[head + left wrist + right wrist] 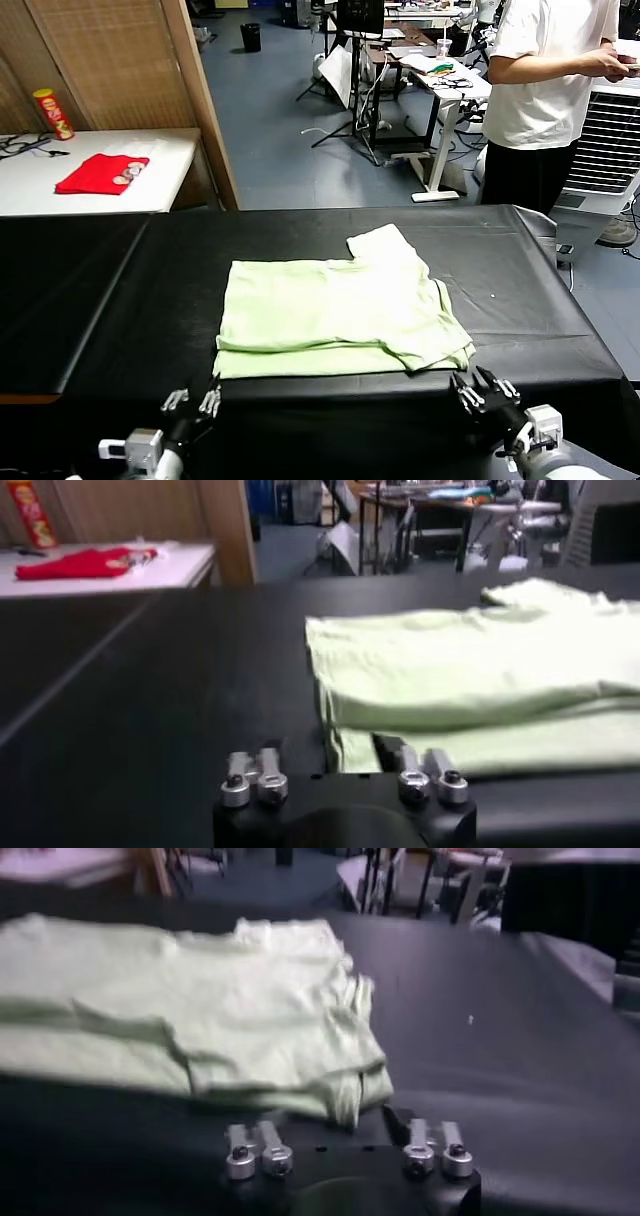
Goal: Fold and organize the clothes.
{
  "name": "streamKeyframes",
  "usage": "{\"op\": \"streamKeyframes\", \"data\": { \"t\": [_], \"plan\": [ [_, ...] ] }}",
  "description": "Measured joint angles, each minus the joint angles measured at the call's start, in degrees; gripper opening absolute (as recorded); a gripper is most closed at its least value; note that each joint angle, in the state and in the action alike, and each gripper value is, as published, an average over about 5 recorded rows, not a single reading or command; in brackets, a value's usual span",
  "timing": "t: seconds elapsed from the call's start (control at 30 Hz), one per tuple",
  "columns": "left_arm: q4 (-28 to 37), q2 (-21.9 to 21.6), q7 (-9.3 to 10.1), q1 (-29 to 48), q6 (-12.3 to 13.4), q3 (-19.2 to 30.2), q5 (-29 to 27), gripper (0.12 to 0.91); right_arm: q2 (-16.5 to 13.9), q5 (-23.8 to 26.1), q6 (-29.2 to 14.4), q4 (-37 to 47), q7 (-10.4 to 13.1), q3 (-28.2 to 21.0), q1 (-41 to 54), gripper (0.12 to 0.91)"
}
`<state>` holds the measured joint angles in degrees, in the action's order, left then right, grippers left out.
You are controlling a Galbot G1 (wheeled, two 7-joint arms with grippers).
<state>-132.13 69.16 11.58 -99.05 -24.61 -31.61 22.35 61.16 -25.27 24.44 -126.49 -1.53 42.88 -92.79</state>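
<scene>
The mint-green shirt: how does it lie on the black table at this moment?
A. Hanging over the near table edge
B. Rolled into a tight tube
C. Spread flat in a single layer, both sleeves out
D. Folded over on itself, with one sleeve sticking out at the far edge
D. The mint-green shirt lies in stacked layers on the black table, one sleeve poking out at its far edge; both grippers stand off it.

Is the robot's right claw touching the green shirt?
Apart. In the head view a strip of black table shows between the open right gripper and the shirt.
</scene>
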Motion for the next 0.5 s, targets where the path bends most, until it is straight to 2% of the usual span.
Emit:
{"op": "streamKeyframes", "data": {
  "t": [0.23,0.37,0.5],
  "plan": [
    [6.59,-3.76,1.52,14.98,-2.63,2.56,8.37,0.798,-1.99,-0.35,1.16,13.64,3.23,-7.63,20.49,0.798],
    [12.78,-6.09,2.68,24.6,-3.71,4.87,13.63,0.798,-1.28,-1.39,4.27,22.56,4.48,-13.8,31.97,0.798],
    [20.54,-7.45,4.06,33.66,-5.62,7.56,18.71,0.798,0.25,-2.98,7.61,31.15,4.48,-19.77,41.98,0.798]
  ]
}}
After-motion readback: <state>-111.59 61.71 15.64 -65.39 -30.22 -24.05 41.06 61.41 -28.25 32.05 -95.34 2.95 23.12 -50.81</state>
